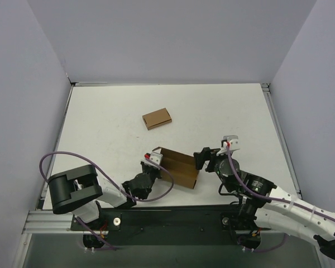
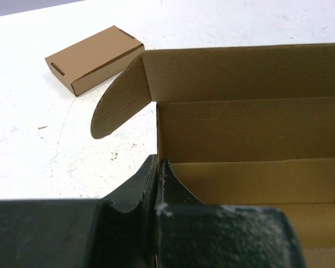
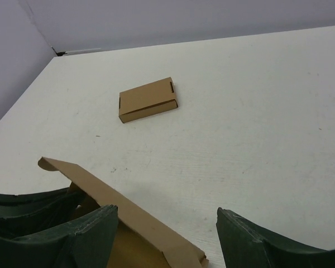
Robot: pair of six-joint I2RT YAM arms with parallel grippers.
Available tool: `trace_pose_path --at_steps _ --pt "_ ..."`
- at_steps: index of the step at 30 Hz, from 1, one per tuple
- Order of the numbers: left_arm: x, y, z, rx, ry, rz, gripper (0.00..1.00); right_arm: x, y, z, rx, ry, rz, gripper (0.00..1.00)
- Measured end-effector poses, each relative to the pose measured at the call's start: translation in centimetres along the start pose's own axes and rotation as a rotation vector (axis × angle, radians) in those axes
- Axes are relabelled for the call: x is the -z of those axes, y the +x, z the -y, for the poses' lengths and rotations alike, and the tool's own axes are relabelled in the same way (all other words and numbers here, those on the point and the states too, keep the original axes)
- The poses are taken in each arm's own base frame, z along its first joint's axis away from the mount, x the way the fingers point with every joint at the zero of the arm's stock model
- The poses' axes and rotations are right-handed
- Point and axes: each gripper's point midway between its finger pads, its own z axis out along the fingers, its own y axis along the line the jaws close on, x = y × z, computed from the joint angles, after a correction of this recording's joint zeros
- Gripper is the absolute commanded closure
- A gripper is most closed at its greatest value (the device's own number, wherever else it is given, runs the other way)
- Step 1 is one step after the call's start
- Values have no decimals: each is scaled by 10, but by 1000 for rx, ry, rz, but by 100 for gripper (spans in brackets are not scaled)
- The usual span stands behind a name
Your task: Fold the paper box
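Note:
The paper box (image 1: 180, 168) is a brown cardboard box standing open near the table's front, between my arms. My left gripper (image 1: 151, 162) is shut on its left end wall. In the left wrist view the jaws (image 2: 157, 165) pinch that wall's edge; the box's inside (image 2: 251, 134) and a rounded side flap (image 2: 118, 105) show beyond. My right gripper (image 1: 204, 158) is open at the box's right end. In the right wrist view its fingers (image 3: 78, 237) stand wide apart, with a long cardboard flap (image 3: 125, 214) of the box running between them.
A smaller flat folded brown box (image 1: 157, 118) lies farther back on the white table (image 1: 100, 128); it also shows in the left wrist view (image 2: 94, 58) and the right wrist view (image 3: 148, 99). Grey walls close the table on three sides.

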Motion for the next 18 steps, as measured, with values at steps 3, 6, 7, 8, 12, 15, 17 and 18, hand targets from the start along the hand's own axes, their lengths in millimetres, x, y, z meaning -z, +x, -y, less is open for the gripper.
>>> trace_pose_path --at_steps 3,6,7,8,12,15,17,18 --pt "5 1 -2 4 11 23 100 -9 -4 -11 15 2 -17 29" --pt "9 1 -4 10 17 36 100 -20 2 -22 36 0 -47 29" --pt "10 1 -5 13 18 39 100 -24 8 -24 47 -2 -63 29" --pt "11 1 -6 14 19 40 100 -26 12 -25 56 -6 -77 29" --pt "14 2 -9 23 20 48 100 -30 21 -33 76 -37 -109 32" --pt "16 3 -11 27 25 50 95 -30 22 -35 63 -48 -111 34" --pt "18 3 -11 34 32 50 88 -30 24 -35 49 -48 -115 34" --pt "19 2 -11 36 37 50 82 -29 27 -34 43 -47 -119 35"
